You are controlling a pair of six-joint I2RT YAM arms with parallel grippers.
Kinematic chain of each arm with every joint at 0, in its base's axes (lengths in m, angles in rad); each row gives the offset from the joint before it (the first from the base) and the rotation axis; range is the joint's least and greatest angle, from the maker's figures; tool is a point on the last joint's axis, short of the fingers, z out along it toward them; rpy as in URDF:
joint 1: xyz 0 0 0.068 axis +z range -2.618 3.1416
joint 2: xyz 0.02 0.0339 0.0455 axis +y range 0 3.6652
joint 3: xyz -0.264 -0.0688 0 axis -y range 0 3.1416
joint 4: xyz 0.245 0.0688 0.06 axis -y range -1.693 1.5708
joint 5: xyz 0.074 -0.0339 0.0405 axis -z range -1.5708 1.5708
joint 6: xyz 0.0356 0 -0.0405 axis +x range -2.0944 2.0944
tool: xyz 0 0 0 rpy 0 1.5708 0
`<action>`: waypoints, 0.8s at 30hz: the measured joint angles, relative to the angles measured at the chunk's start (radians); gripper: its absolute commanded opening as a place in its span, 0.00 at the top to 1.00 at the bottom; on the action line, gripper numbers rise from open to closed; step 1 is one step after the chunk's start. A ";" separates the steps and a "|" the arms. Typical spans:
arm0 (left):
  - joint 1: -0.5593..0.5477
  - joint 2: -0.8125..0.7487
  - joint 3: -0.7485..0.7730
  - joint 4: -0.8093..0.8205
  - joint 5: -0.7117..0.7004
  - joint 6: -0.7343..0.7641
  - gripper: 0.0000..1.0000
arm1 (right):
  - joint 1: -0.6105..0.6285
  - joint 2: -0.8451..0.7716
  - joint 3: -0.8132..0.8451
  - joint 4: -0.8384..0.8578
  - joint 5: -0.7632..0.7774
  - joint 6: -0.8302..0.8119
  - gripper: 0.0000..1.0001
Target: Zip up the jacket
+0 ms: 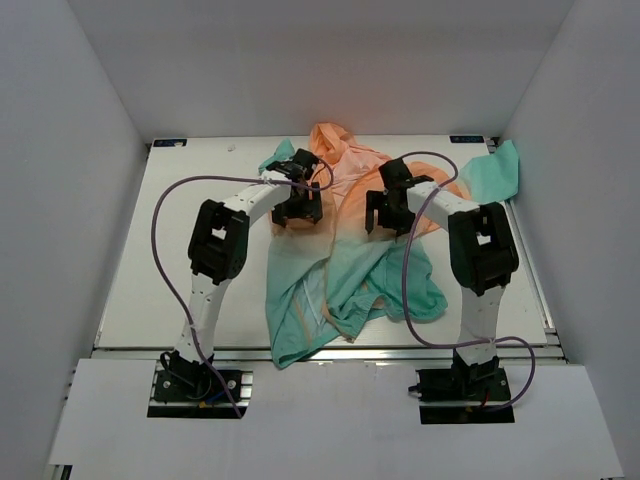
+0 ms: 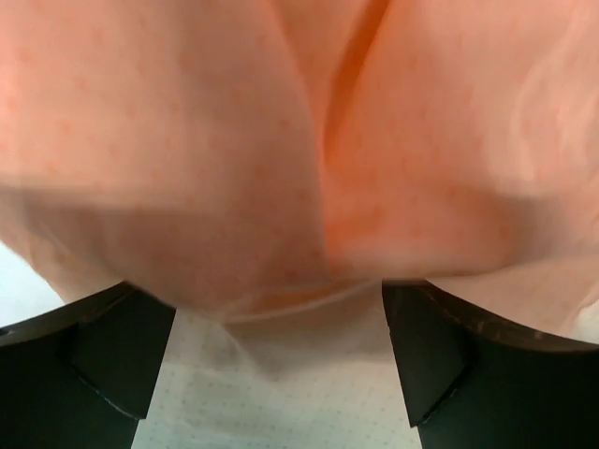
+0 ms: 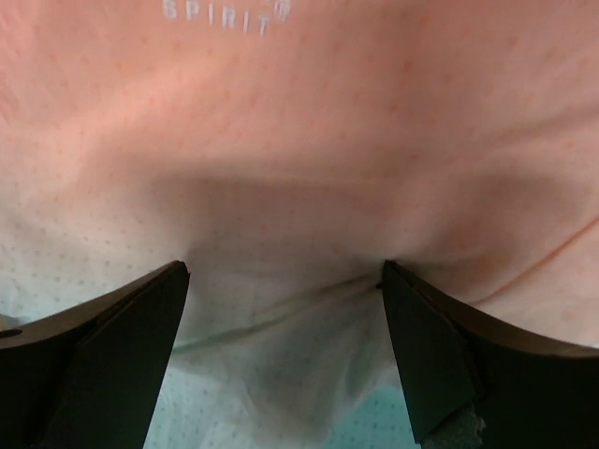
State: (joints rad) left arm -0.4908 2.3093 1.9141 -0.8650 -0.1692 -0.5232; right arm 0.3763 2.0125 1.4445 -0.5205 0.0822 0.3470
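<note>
Across the middle of the table [image 1: 140,250] you see the jacket [image 1: 350,260] crumpled, orange end far, teal hem near. White lettering [image 3: 223,14] on its orange cloth reads "SPIRIT". Your left gripper [image 2: 281,374] stands wide, low over orange folds, clamping nothing. Your right gripper [image 3: 281,365] is just as wide over paler cloth, holding nothing.

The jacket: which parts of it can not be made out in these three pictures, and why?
- The zipper slider: too small in the top view, and the left pincer and right pincer cover the chest of the jacket.
- Left wrist view: the cloth is near and blurred; the fold may or may not be the zipper.
- Right wrist view: the print is cut by the top edge; only "SPIRIT" reads.
</note>
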 measured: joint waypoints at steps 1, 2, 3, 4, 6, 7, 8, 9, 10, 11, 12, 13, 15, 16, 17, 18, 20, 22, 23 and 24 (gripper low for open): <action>0.016 0.002 0.011 0.008 0.018 0.003 0.03 | -0.010 0.023 0.024 -0.013 -0.002 -0.003 0.11; 0.030 0.008 0.021 0.018 0.034 0.008 0.03 | -0.019 0.033 0.044 -0.016 -0.007 -0.007 0.11; 0.045 0.016 0.033 0.029 0.048 0.013 0.02 | -0.032 0.051 0.070 -0.016 -0.011 -0.011 0.11; 0.061 0.024 0.044 0.047 0.060 0.022 0.02 | -0.047 0.073 0.099 -0.021 -0.016 -0.014 0.11; 0.081 0.045 0.074 0.075 0.082 0.039 0.02 | -0.074 0.119 0.169 -0.037 -0.022 -0.021 0.11; 0.092 0.067 0.108 0.086 0.092 0.049 0.02 | -0.087 0.144 0.208 -0.039 -0.024 -0.026 0.11; 0.099 0.092 0.146 0.097 0.103 0.060 0.02 | -0.097 0.172 0.253 -0.048 -0.028 -0.034 0.11; 0.106 0.122 0.196 0.112 0.120 0.068 0.02 | -0.106 0.202 0.298 -0.056 -0.031 -0.040 0.11; 0.111 0.159 0.252 0.123 0.139 0.076 0.02 | -0.115 0.231 0.345 -0.061 -0.034 -0.044 0.11; 0.115 0.200 0.316 0.146 0.157 0.083 0.02 | -0.124 0.264 0.395 -0.065 -0.038 -0.048 0.10; 0.119 0.233 0.366 0.167 0.173 0.087 0.02 | -0.133 0.293 0.445 -0.068 -0.041 -0.051 0.11; 0.129 0.270 0.422 0.190 0.195 0.090 0.02 | -0.144 0.328 0.508 -0.090 -0.053 -0.055 0.11; 0.140 0.317 0.475 0.269 0.244 0.089 0.02 | -0.166 0.391 0.614 -0.096 -0.080 -0.065 0.11; 0.149 0.325 0.478 0.307 0.275 0.084 0.02 | -0.179 0.417 0.657 -0.095 -0.097 -0.071 0.11; 0.159 0.331 0.478 0.336 0.310 0.077 0.02 | -0.190 0.436 0.689 -0.093 -0.115 -0.080 0.11; 0.171 0.335 0.478 0.357 0.344 0.067 0.02 | -0.200 0.450 0.719 -0.102 -0.133 -0.094 0.11; 0.201 0.337 0.475 0.382 0.418 0.046 0.02 | -0.212 0.465 0.758 -0.126 -0.155 -0.116 0.11; 0.220 0.328 0.458 0.389 0.460 0.037 0.02 | -0.218 0.446 0.744 -0.142 -0.163 -0.139 0.11; 0.228 0.318 0.446 0.387 0.464 0.039 0.02 | -0.215 0.415 0.710 -0.140 -0.163 -0.149 0.11; 0.235 0.300 0.427 0.378 0.459 0.043 0.02 | -0.208 0.377 0.668 -0.145 -0.161 -0.156 0.11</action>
State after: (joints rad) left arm -0.2562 2.6095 2.3409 -0.4873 0.2893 -0.4805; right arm 0.1684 2.3894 2.1124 -0.6659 -0.0788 0.1913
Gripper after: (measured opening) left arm 0.981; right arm 0.894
